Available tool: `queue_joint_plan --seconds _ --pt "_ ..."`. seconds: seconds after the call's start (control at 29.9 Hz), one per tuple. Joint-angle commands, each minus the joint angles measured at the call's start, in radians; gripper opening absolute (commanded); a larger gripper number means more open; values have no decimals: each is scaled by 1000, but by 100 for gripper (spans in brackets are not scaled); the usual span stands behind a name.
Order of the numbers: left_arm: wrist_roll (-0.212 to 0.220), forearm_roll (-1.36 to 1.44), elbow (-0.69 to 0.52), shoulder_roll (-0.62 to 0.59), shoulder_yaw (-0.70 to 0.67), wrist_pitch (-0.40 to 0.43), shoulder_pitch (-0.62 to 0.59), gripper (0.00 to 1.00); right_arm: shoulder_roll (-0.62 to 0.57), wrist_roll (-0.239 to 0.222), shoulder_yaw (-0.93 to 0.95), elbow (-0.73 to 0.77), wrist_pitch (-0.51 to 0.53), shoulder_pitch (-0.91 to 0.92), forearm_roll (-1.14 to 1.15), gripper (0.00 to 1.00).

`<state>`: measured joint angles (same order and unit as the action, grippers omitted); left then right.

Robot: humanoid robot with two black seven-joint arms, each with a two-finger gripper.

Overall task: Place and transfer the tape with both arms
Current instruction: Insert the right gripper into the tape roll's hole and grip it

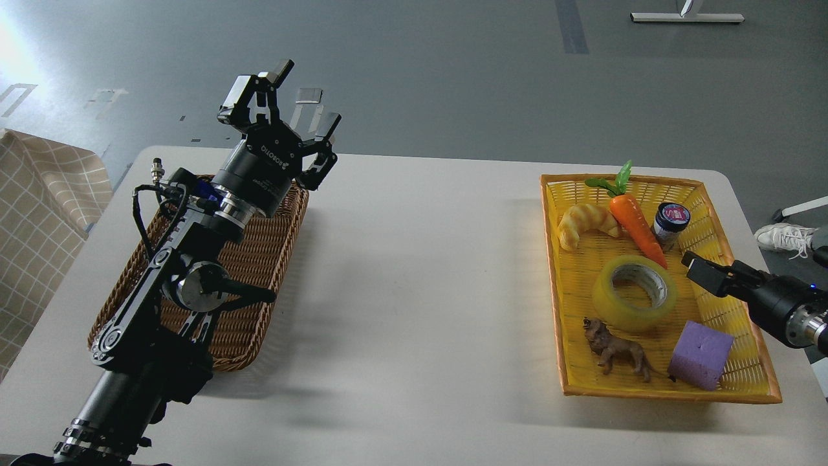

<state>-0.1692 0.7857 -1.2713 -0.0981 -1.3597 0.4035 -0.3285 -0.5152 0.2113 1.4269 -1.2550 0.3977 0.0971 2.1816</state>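
Note:
The tape point(620, 312), a yellow translucent roll with a pale core, lies flat in the middle of the yellow basket point(653, 390) at the right. My right gripper point(704, 270) reaches in from the right edge and hovers over the basket just right of the tape, without touching it. It is dark and seen end-on, so its fingers cannot be told apart. My left gripper point(279, 97) is open and empty, raised above the far end of the brown wicker basket point(259, 259) at the left.
The yellow basket also holds a croissant point(585, 223), a carrot point(637, 226), a small jar point(669, 223), a toy lion point(618, 353) and a purple cube point(700, 355). White table point(420, 291) between the baskets. A checked cloth point(39, 213) lies far left.

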Motion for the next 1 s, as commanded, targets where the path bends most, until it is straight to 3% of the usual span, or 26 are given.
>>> queue_joint_plan --seconds 0.0,0.57,0.74,0.97 --pt "-1 1 -2 -2 -2 0 8 98 -20 3 -33 -1 -2 25 0 92" --pt "-6 -3 -3 -22 -7 -2 14 98 -23 19 -189 -35 21 73 0 94" --pt "-6 -6 -3 -22 -19 0 35 98 -42 19 -194 -72 78 81 0 93" --pt "-6 -6 -3 -20 -19 0 35 98 -77 19 -197 -73 81 79 0 92"
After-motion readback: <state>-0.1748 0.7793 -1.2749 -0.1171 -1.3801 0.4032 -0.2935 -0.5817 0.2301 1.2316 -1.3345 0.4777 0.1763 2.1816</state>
